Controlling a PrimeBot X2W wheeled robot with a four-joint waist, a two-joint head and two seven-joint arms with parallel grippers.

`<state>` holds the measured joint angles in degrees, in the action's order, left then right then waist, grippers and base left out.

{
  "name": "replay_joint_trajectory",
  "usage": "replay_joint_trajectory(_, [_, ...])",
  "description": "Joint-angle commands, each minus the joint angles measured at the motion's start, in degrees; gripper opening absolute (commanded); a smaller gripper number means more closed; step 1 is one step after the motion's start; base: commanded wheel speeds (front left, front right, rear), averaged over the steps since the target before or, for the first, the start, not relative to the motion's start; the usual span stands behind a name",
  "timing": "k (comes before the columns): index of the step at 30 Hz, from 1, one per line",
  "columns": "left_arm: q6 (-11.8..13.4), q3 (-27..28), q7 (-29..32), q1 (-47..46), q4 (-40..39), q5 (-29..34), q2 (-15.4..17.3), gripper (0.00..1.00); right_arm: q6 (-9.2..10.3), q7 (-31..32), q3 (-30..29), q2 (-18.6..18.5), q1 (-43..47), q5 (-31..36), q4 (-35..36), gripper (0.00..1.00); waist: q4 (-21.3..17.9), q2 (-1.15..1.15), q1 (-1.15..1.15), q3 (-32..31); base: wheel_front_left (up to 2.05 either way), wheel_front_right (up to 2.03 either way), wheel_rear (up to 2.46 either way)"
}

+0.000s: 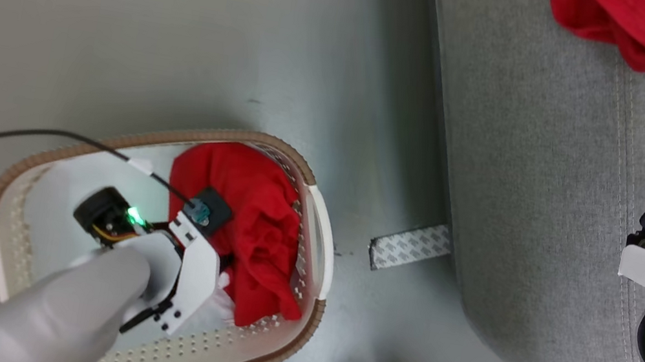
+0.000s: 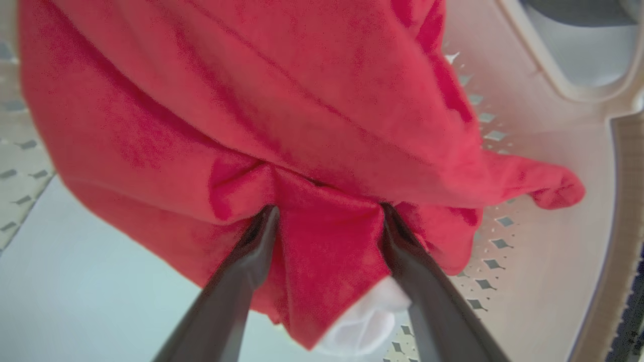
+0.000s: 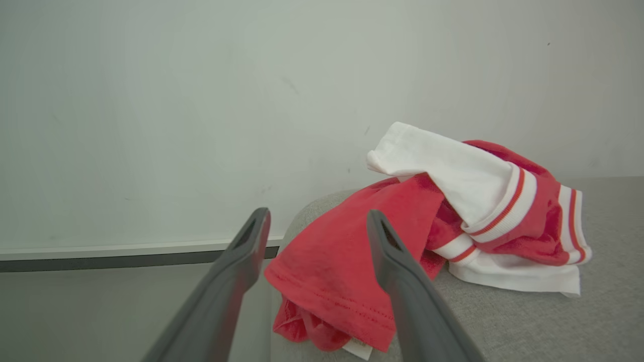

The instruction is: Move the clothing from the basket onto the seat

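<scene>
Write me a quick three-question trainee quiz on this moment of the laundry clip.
1. True or false: the right pincer is shut on cloth.
2. Where is the left pincer relative to the basket? A) outside, on the floor; B) inside, open, fingers either side of a fold of the red garment; C) above the rim, holding a towel.
3. Fill in: the red-and-white garment lies on the ____.
Key: 1 false, it is open and empty; 2 B; 3 sofa.
</scene>
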<state>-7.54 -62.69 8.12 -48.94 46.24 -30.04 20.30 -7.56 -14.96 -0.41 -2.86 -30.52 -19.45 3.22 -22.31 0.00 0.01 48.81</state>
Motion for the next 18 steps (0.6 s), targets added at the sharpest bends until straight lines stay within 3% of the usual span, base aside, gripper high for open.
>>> replay_joint_trajectory(1, [0.1,-1.3,0.8,-1.5,0.6,-0.6,0.5,1.0,0.15,-0.2,0.1,0.1,-1.2,-0.6,0.2,1.0,-0.9,0.0,-0.01,1.3,0.0,0.0,0.0])
replay_joint_trajectory(6, [0.1,-6.0,3.3,-4.4,2.4,-2.2,1.1,1.0,0.15,-0.2,0.5,0.1,-1.3,-1.5,0.1,1.0,-2.3,0.0,-0.01,2.7,0.0,0.0,0.0])
replay_joint_trajectory(7, [0.1,-6.4,3.4,-4.8,2.8,-2.4,1.0,0.75,0.15,-0.2,0.4,0.1,-1.4,-1.7,0.0,1.0,-2.4,0.0,-0.01,2.8,0.0,0.0,0.0])
replay_joint_trajectory(9, [0.1,-7.5,3.2,-5.2,3.2,-3.2,0.7,0.0,0.15,-0.2,0.3,0.1,-1.1,-1.8,-0.1,1.0,-2.6,0.0,-0.01,2.9,0.0,0.0,0.0])
replay_joint_trajectory(18, [0.1,-9.7,-0.4,-5.9,4.4,-5.7,-0.1,0.0,0.15,-0.2,-0.2,0.1,-0.9,-1.0,-0.7,1.0,-1.8,0.0,-0.01,1.0,0.0,0.0,0.0])
